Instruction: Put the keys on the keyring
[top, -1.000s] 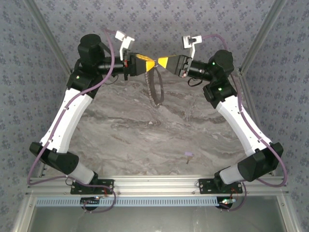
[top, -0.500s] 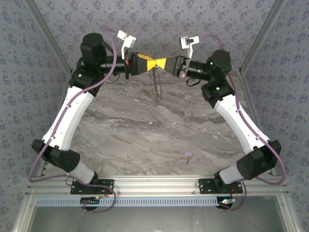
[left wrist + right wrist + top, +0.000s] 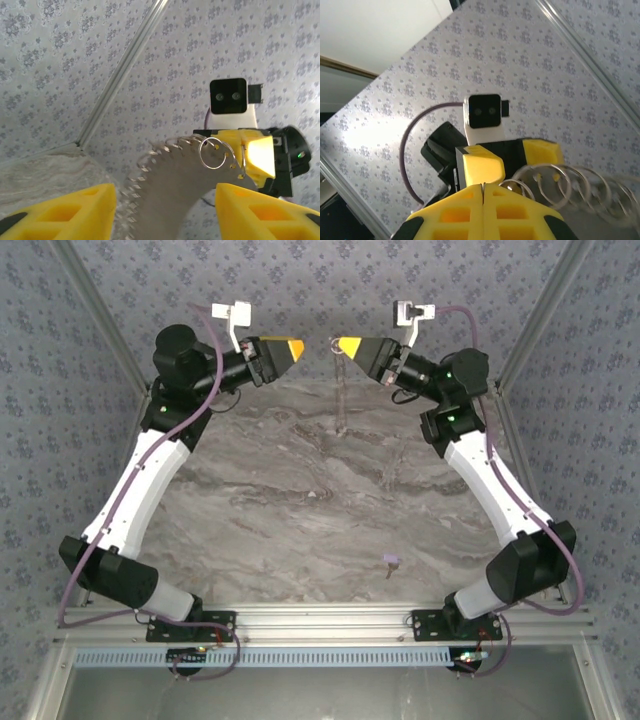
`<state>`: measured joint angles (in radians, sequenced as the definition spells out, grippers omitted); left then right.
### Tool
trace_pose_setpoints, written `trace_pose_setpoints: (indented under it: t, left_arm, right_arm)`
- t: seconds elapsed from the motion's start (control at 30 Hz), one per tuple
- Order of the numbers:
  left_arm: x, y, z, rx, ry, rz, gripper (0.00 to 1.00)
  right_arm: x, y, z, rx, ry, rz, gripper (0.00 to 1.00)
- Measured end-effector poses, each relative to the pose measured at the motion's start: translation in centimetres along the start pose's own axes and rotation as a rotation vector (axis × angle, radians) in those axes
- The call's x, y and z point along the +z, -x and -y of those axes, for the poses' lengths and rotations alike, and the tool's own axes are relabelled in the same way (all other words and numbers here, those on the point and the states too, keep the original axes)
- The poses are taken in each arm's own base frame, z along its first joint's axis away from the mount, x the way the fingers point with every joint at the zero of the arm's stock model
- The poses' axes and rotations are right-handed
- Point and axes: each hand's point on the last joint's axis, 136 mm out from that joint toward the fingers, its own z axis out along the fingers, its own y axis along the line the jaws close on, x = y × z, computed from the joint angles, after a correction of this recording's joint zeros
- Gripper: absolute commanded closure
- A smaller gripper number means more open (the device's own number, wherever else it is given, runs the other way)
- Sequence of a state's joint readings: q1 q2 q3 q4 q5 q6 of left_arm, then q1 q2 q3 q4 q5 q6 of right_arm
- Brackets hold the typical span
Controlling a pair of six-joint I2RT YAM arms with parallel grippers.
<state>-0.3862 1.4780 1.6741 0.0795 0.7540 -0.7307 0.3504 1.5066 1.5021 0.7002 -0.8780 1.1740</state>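
Top external: right gripper (image 3: 342,344) clamps the keyring (image 3: 342,390), apparently hanging; left gripper (image 3: 296,347) spread, apart.

No text, label, brand, number or sign can be read in any of the views

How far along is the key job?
Done: the keyring is lifted, pinched in the shut right gripper. In hand: the left gripper is open and free. Left: the purple key lies on the table, not yet picked up or on the ring.
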Motion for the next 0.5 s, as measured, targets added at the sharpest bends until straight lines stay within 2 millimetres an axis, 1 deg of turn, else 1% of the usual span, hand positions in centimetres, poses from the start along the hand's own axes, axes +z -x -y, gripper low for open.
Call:
trace_pose_setpoints:
  t: [0.1,0.2,0.3,0.5]
  left_arm:
    - [0.3,0.7,1.1,-0.019,-0.035,0.034,0.56]
    - [0.7,0.9,2.3,-0.027,-0.077,0.049,0.62]
    - [1.3,0.7,3.3,-0.038,-0.115,0.051,0.64]
    - [2.3,-0.3,4.1,-0.065,-0.153,0.029,0.70]
  right_arm:
    - [0.2,0.5,0.1,-0.001,0.010,0.033,1.00]
    - [0.4,0.8,-0.1,0.000,0.023,0.055,1.00]
    - [0.7,0.8,-0.5,-0.001,0.036,0.066,1.00]
    - [1.0,0.7,-1.3,-0.007,0.062,0.078,1.00]
